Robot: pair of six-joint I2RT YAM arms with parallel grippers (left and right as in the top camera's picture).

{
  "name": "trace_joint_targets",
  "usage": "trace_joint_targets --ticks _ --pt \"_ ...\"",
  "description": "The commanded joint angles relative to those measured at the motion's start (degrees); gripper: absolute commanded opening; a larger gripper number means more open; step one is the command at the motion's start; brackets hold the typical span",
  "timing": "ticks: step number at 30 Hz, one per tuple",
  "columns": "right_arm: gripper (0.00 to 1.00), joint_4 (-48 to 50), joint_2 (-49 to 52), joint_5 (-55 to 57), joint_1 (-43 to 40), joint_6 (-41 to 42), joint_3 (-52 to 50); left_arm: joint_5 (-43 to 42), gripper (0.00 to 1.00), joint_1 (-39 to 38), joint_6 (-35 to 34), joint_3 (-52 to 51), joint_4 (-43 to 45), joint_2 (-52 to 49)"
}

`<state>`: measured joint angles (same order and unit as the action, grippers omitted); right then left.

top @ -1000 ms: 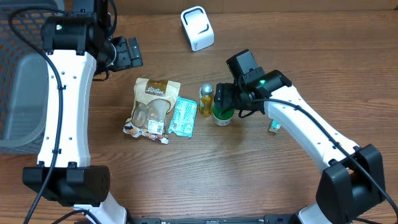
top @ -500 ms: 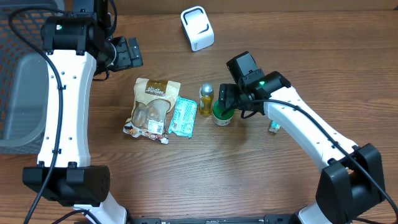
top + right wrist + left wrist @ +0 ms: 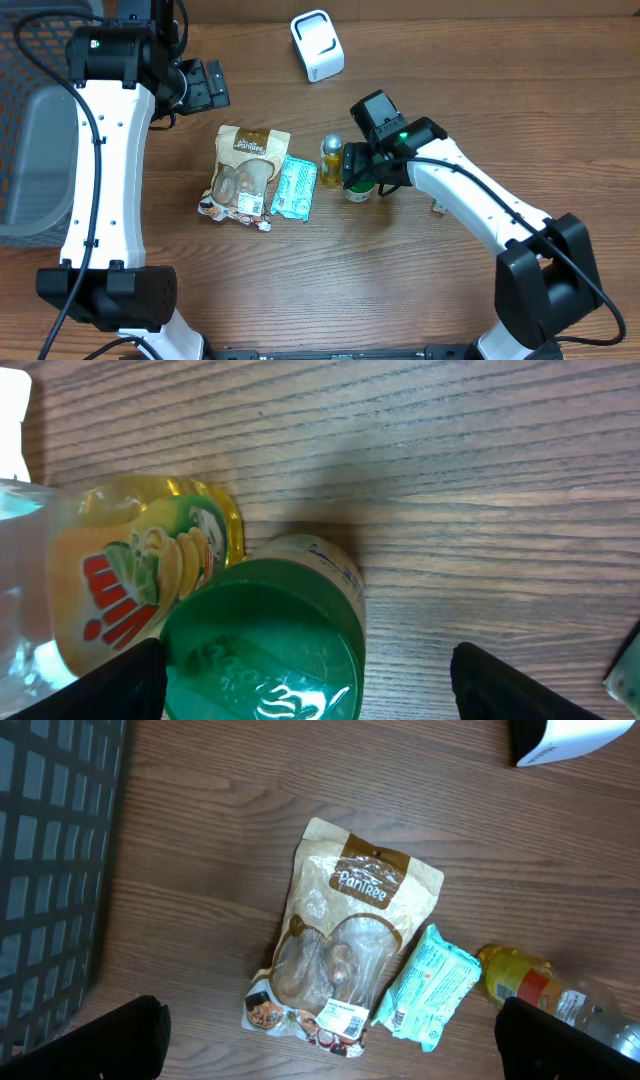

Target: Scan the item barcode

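Because the right gripper [image 3: 357,168] hangs straight over the green-lidded jar [image 3: 358,188] at the middle of the overhead frame, that jar looks to be the item picked for scanning; in the right wrist view the fingers [image 3: 115,680] stand wide on either side of the lid, a gap showing on the right, so nothing is gripped. The lower part of the table [image 3: 330,290] is bare wood, room for the arm to pull back toward the bottom edge. Hard on the jar's left the yellow bottle [image 3: 331,158] touches it or nearly so, leaving that finger little room, and a careless close could tip the bottle. Farther left a teal packet [image 3: 294,187] and a brown pouch [image 3: 243,172] lie flat, side by side. A small thing [image 3: 438,206] at the lower-left edge of the right arm is too small to name. At the top centre the white scanner [image 3: 317,45] stands well apart, with open wood between it and the jar for a free lift. At the upper left the left gripper [image 3: 208,87] hangs with jaws wide and empty, near the dark basket [image 3: 30,150] at the left edge. No barcode shows on the jar from here.
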<state>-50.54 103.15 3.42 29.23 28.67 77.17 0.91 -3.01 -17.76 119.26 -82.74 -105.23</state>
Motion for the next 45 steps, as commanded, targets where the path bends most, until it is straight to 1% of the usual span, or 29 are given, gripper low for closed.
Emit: trace_joint_targets --ticks 1,29,45 --pt "0.87 0.4 -0.2 0.8 0.1 0.5 -0.3 -0.3 1.0 0.0 0.6 0.9 0.1 -0.1" --pt "0.88 0.3 -0.2 0.8 0.1 0.5 -0.3 -0.3 1.0 0.0 0.6 0.9 0.1 -0.1" --pt "0.91 0.4 -0.2 -0.8 0.1 0.5 -0.3 -0.3 0.99 0.0 0.6 0.9 0.1 -0.1"
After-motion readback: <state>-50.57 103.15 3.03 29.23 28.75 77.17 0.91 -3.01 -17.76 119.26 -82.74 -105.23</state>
